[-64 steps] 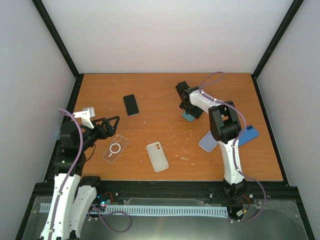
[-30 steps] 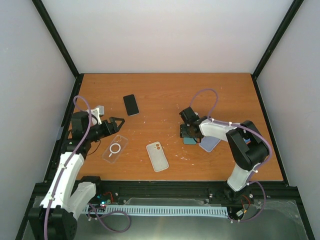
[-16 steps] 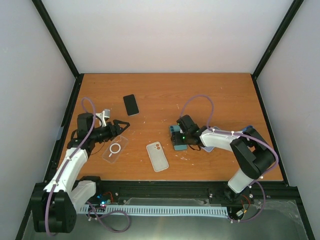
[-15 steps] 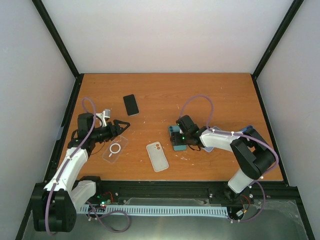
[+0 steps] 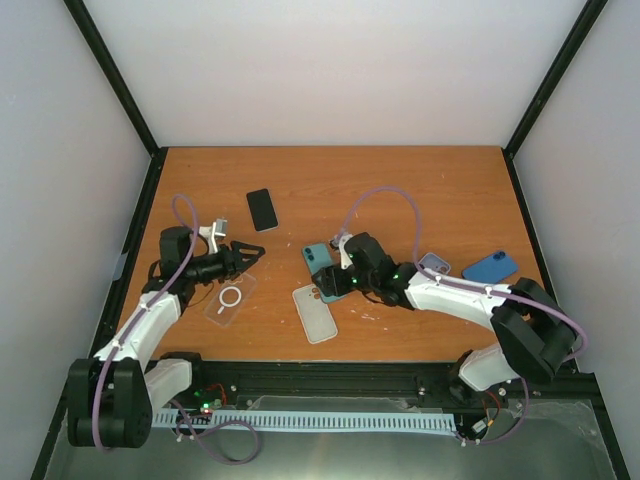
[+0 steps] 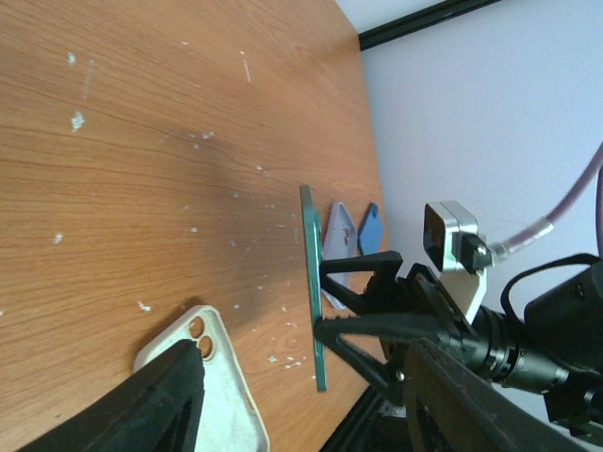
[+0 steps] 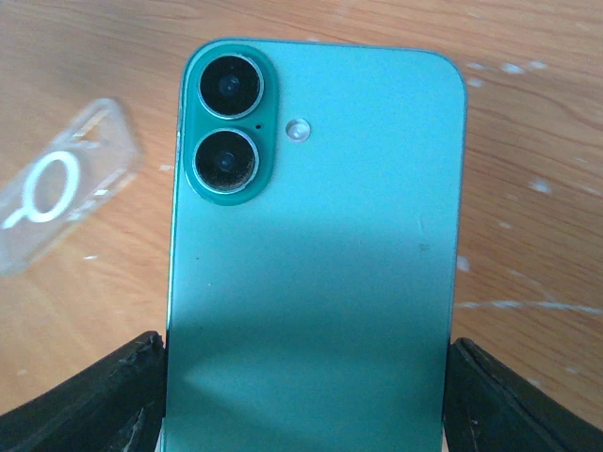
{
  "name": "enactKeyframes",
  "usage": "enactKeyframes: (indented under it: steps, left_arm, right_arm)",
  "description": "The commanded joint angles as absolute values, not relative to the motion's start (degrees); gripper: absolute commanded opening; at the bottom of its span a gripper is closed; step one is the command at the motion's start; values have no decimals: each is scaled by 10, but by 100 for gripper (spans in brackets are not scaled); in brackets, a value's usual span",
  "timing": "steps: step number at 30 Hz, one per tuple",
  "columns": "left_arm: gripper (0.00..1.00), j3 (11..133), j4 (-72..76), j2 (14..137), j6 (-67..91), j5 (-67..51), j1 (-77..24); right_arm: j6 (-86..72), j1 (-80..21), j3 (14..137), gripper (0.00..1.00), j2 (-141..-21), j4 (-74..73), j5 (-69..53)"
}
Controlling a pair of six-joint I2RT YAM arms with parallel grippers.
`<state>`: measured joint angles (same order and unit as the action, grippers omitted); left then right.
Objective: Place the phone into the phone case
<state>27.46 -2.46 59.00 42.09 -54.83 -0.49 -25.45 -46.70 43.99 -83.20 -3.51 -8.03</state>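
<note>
My right gripper [image 5: 336, 283] is shut on a teal phone [image 5: 317, 258], its jaws clamping the two long edges. It holds the phone above the table, just behind a white phone case [image 5: 315, 313] that lies flat. The right wrist view shows the phone's [image 7: 316, 254] back and two lenses, between my right gripper's [image 7: 311, 410] black fingers [image 7: 104, 405]. My left gripper [image 5: 250, 252] hovers open over a clear case [image 5: 230, 298] with a white ring. In the left wrist view the phone [image 6: 311, 292] appears edge-on past the white case [image 6: 203, 377], and my left gripper [image 6: 301, 414] holds nothing.
A black phone [image 5: 262, 209] lies face up behind the left gripper. A lavender case [image 5: 435, 263] and a blue phone [image 5: 490, 267] lie at the right of the wooden table [image 5: 330, 180]. The clear case [image 7: 57, 188] shows left of the teal phone.
My right arm has carried the teal phone leftward from the table's right side to behind the white case. My left gripper has crept right and its jaws have narrowed.
</note>
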Motion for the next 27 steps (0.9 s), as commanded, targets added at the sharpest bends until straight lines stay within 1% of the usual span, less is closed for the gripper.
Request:
enactKeyframes:
  steps: [1,7,12,21,25,27]
  left_arm:
    - [56,267,49,603,447,-589,-16]
    - [60,265,96,639,461,-586,-73]
    - [60,265,120,657,477,-555,-117]
    - [48,264,140,667,494,-542,-126]
    - [35,263,133,687,489,-544,-127]
    - [32,263,130,687,490,-542,-127]
  right_arm:
    - [-251,-497,448,60,-813,21,-102]
    - [-265,-522,493,59,-834,13,-80]
    - [-269,-534,526,59,-850,10,-72]
    - [-272,-552,543,59,-864,7,-59]
    - [-274,-556,548,58,-873,10,-55]
    - [-275,-557,552,58,-876,10,-50]
